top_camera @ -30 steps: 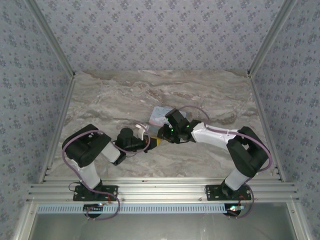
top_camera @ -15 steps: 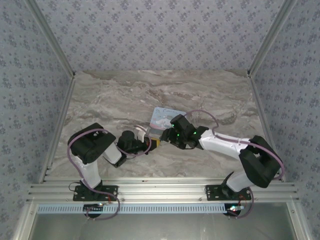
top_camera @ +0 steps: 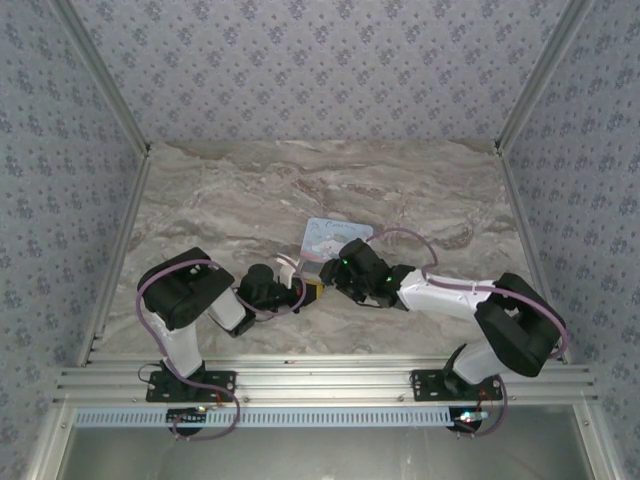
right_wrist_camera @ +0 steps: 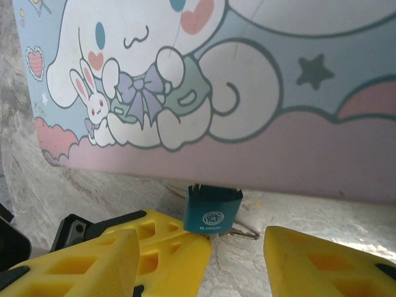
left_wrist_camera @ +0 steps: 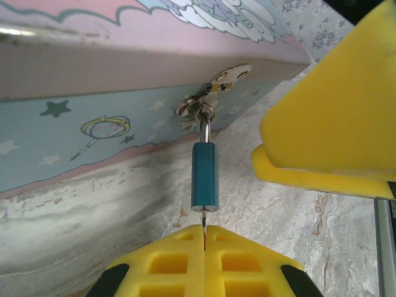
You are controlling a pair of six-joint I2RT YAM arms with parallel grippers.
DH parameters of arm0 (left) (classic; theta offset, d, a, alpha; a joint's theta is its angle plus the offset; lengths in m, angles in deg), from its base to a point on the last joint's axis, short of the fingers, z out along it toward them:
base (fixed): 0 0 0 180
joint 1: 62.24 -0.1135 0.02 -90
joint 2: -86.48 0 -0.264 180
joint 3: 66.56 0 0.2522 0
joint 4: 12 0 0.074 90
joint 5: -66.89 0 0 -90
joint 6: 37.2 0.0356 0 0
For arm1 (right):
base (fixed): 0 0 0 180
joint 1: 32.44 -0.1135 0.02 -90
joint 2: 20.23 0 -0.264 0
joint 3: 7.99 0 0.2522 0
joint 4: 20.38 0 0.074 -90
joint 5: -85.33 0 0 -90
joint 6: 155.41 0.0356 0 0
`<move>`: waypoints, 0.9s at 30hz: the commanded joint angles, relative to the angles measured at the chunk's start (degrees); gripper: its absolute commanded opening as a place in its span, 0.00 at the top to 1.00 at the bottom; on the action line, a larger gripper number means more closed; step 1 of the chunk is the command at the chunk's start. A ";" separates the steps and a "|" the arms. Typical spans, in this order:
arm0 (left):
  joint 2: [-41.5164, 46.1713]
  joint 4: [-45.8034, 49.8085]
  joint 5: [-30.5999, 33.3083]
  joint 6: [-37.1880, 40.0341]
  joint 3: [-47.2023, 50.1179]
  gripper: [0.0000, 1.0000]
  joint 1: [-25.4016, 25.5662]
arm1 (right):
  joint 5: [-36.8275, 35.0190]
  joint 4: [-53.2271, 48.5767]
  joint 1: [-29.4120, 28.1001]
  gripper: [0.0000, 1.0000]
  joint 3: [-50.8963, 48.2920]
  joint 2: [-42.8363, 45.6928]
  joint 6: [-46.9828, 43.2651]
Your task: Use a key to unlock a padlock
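The tiny teal padlock (left_wrist_camera: 204, 176) hangs by its shackle from the metal hasp (left_wrist_camera: 223, 80) on the front of the light blue cartoon tin (left_wrist_camera: 93, 124). My left gripper (left_wrist_camera: 205, 230) is shut on the key (left_wrist_camera: 203, 220), whose thin blade enters the padlock's bottom end. In the right wrist view the padlock (right_wrist_camera: 213, 210) sits below the tin (right_wrist_camera: 216, 80), between the spread yellow fingers of my open right gripper (right_wrist_camera: 204, 238). From above, the left gripper (top_camera: 300, 292) and right gripper (top_camera: 325, 276) meet at the tin's near edge (top_camera: 335, 238).
The marble tabletop (top_camera: 220, 210) stretches around the tin, with patterned walls on three sides. One right finger (left_wrist_camera: 328, 124) hangs close to the padlock's right in the left wrist view. The left gripper's fingers (right_wrist_camera: 167, 247) lie just left of the padlock.
The right gripper has slid rightward, uncovering more of the tin. The left gripper has stayed almost in place.
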 commanded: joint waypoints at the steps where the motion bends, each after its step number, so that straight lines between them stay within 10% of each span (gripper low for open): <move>1: -0.14 -1.46 -1.02 -1.19 -0.52 1.00 0.50 | -1.67 2.24 -0.21 0.44 -0.59 -1.77 2.53; 11: -0.04 -3.36 -2.01 -4.81 -0.73 1.00 0.59 | 0.17 6.46 -0.15 0.48 -0.35 -6.77 5.90; 27: 3.54 1.83 -2.64 -0.74 0.41 1.00 1.86 | 3.09 7.35 0.53 0.88 -0.12 -8.57 6.08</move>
